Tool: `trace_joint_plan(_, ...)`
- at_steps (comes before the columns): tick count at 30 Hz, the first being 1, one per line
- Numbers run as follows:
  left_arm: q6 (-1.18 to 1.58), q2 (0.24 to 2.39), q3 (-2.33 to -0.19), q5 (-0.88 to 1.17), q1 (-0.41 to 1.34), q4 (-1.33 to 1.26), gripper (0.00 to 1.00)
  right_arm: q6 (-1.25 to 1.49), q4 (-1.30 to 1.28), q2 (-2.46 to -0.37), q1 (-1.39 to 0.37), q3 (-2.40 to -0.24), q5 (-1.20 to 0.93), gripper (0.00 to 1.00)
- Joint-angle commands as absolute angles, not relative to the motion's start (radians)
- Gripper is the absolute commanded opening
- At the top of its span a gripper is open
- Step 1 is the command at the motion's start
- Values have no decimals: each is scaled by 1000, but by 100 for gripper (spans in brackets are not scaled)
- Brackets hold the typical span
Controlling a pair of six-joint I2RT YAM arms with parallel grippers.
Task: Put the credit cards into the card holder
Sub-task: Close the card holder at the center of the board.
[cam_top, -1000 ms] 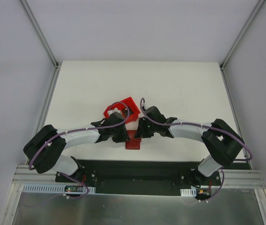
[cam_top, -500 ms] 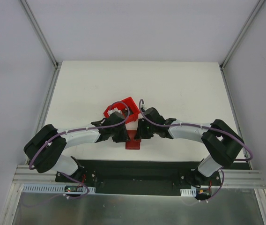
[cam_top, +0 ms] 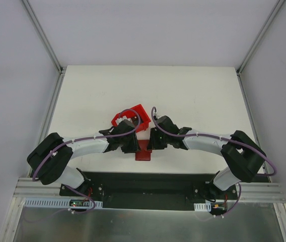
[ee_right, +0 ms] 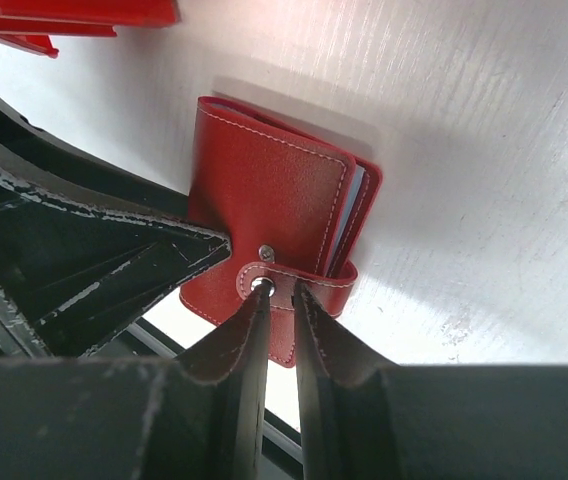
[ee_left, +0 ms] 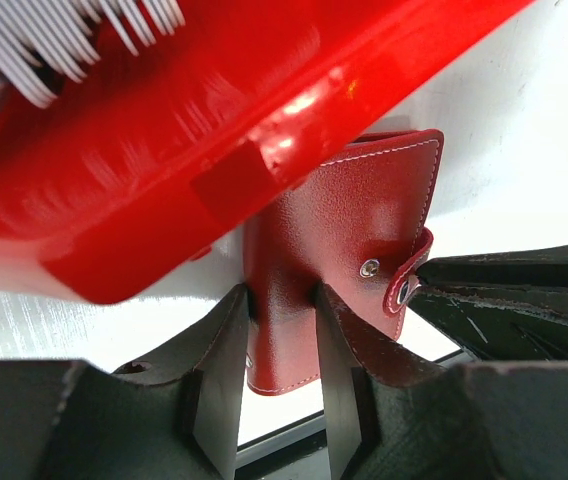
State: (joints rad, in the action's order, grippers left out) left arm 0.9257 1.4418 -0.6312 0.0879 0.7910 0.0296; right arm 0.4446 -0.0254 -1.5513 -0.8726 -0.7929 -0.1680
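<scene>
The dark-red card holder [cam_top: 143, 152] lies folded on the table near the front edge, between both grippers. In the left wrist view my left gripper's fingers stand a little apart at the card holder's side. In the right wrist view my right gripper [ee_right: 276, 292] is shut on the snap tab [ee_right: 304, 282] of the card holder [ee_right: 264, 185]. The tab is off its stud. A pale slot edge [ee_right: 352, 215] shows inside the fold. Several grey-white credit cards [ee_left: 24, 50] stand in the red bin.
The bright red open-fronted bin [cam_top: 131, 118] stands just behind the card holder and fills the upper left wrist view [ee_left: 164, 150]. The table's black front edge [cam_top: 143, 179] lies just below the holder. The two grippers [ee_right: 94, 250] nearly touch.
The right arm has shifted slightly, its wrist a little further right. The left arm and the card holder stay in place.
</scene>
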Motion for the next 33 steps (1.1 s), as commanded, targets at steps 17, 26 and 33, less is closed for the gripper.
trace_joint_plan(17, 913, 1508, -612, 118, 805, 57, 28, 460, 28, -1597, -908, -819, -164, 18)
trace_joint_plan(26, 916, 1500, -606, 118, 808, 54, 28, 434, -73, -1617, -937, -864, -46, 13)
trace_joint_plan(33, 913, 1493, -614, 109, 807, 54, 29, 413, -83, -1542, -950, -854, -8, 16)
